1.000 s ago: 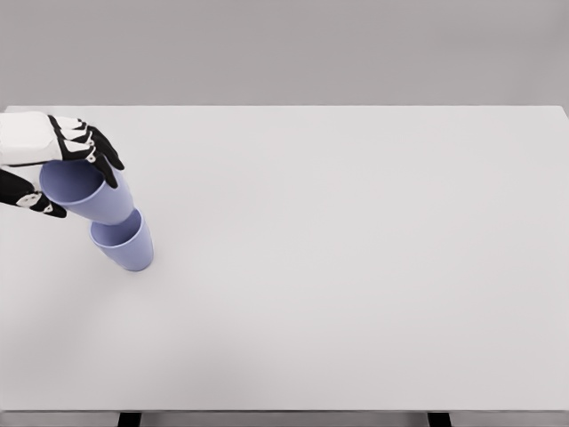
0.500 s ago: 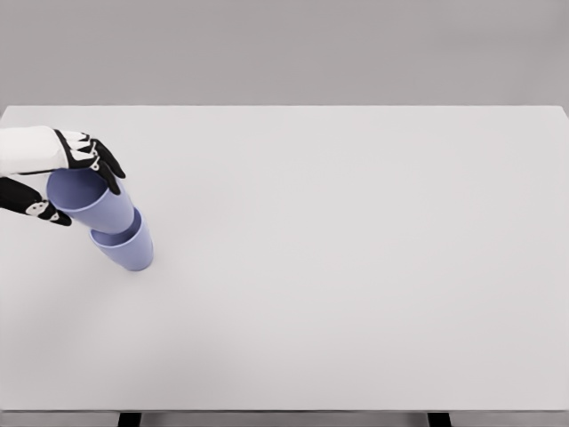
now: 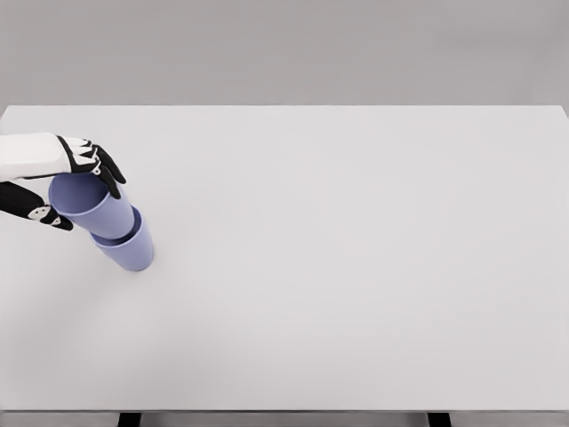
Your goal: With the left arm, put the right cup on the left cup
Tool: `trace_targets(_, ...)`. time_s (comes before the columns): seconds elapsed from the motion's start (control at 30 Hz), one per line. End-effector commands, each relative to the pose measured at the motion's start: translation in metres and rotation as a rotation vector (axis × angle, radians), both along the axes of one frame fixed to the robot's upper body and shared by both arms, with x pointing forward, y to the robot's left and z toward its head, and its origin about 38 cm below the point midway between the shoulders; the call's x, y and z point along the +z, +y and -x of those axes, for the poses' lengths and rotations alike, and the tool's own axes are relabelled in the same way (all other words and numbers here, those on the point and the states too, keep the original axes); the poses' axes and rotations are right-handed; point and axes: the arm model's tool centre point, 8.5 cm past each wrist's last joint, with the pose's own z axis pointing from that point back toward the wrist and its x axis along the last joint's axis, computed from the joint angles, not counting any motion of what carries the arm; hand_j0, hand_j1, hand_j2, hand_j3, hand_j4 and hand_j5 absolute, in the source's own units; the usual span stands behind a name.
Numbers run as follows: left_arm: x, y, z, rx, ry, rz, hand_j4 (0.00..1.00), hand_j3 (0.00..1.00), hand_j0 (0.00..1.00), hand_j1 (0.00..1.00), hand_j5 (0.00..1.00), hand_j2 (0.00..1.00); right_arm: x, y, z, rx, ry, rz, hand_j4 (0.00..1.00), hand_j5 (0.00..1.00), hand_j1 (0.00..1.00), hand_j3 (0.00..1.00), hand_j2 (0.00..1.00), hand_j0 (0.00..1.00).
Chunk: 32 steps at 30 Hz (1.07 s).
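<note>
You see only the left hand [image 3: 55, 182]: a smooth white shell over its back and forearm, black fingers [image 3: 107, 169] carrying small white patches at the joints.

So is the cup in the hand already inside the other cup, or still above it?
Partly inside. The held cup has its base below the rim of the lower cup, with the left hand gripping it.

Two lilac cups show near the left edge of the one white bench [image 3: 356, 267]: an upper cup [image 3: 93, 203] nested into a lower cup [image 3: 132, 252]. One hand [image 3: 62, 178] is in view, at that same left edge, its arm entering from the left
</note>
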Motion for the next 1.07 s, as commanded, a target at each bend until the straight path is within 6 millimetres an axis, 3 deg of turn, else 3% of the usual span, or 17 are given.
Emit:
trace_targets(0.0, 0.001, 0.004, -0.002, 0.018, 0.001, 0.004, 0.51, 0.51, 0.51, 0.51, 0.51, 0.51, 0.000, 0.000, 0.000, 0.000, -0.001, 0.000, 1.00, 1.00, 1.00, 1.00, 1.00, 1.00)
trace_targets(0.13, -0.003, -0.002, -0.005, 0.006, 0.005, 0.022, 0.51, 0.51, 0.51, 0.51, 0.51, 0.51, 0.000, 0.000, 0.001, 0.000, 0.002, 0.000, 1.00, 1.00, 1.00, 1.00, 1.00, 1.00)
trace_targets(0.23, -0.004, 0.001, -0.006, 0.015, 0.007, 0.021, 0.55, 0.55, 0.55, 0.55, 0.55, 0.55, 0.000, 0.000, 0.001, 0.000, 0.002, 0.000, 1.00, 1.00, 1.00, 1.00, 1.00, 1.00)
trace_targets(0.63, -0.016, 0.004, -0.011, 0.031, 0.021, 0.011, 0.55, 0.55, 0.55, 0.55, 0.55, 0.55, 0.000, 0.000, 0.000, 0.000, 0.001, 0.000, 1.00, 1.00, 1.00, 1.00, 1.00, 1.00)
trace_targets(0.67, -0.016, 0.003, -0.011, 0.030, 0.021, 0.010, 0.68, 0.68, 0.68, 0.68, 0.68, 0.68, 0.000, 0.000, 0.001, 0.000, 0.002, 0.000, 1.00, 1.00, 1.00, 1.00, 1.00, 1.00)
trace_targets(0.7, -0.016, 0.003, -0.011, 0.030, 0.021, 0.010, 0.98, 0.98, 0.98, 0.98, 0.98, 0.98, 0.000, 0.000, 0.000, 0.000, -0.001, 0.000, 1.00, 1.00, 1.00, 1.00, 1.00, 1.00)
trace_targets(0.87, -0.016, 0.004, -0.011, 0.031, 0.021, 0.012, 1.00, 1.00, 1.00, 1.00, 1.00, 1.00, 0.000, 0.000, 0.000, 0.000, 0.001, 0.000, 1.00, 1.00, 1.00, 1.00, 1.00, 1.00)
trace_targets(1.03, -0.009, 0.018, -0.013, 0.075, 0.013, 0.014, 1.00, 1.00, 1.00, 1.00, 1.00, 1.00, 0.000, 0.000, 0.001, 0.000, 0.002, 0.000, 1.00, 1.00, 1.00, 1.00, 1.00, 1.00)
